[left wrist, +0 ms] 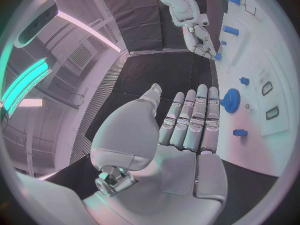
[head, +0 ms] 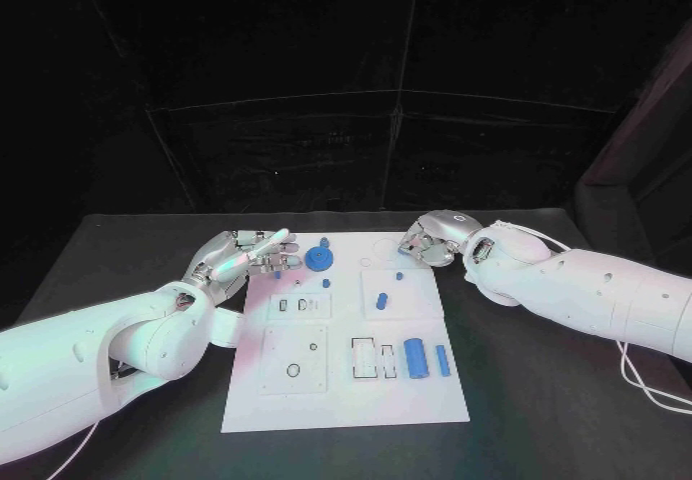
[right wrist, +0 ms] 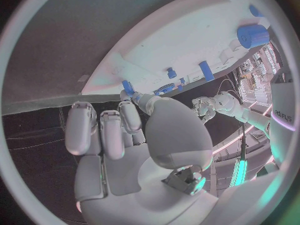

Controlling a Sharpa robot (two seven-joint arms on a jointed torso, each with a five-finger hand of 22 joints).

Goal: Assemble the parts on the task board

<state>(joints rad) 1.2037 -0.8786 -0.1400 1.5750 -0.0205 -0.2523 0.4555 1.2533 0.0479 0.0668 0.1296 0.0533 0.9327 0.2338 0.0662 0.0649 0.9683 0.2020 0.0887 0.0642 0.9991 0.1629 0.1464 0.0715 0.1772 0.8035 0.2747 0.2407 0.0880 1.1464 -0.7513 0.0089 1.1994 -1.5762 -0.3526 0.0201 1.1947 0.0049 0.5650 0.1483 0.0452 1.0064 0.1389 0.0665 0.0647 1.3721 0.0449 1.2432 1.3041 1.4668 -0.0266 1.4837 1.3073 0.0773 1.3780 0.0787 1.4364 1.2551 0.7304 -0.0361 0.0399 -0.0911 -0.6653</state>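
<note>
- task board [head: 346, 400], a white plate, lies flat in the middle of the black table [head: 548, 400], its long axis running from the robot's side toward the far edge of the table.
- blue gear [head: 320, 259], a round toothed part, sits on the board near its far left corner; in the left wrist view it shows as a disc [left wrist: 231, 100] just beyond the left fingertips.
- long blue cylinder [head: 415, 358] lies on the board's right half, nearer the robot, with its long axis parallel to the board's long side.
- slim blue bar [head: 441, 360] lies just beside that cylinder, on the side toward the board's right edge, pointing the same way.
- short blue peg [head: 381, 299] lies near the board's centre, slightly tilted from the board's long axis.
- left hand [head: 248, 258] hovers at the board's far left corner, just beside the gear; its fingers [left wrist: 194, 117] are straight and pressed side by side, holding nothing.
- right hand [head: 430, 245] is at the board's far right corner, fingers curled inward; it pinches a small blue part [right wrist: 127, 87] at its fingertips.
</note>
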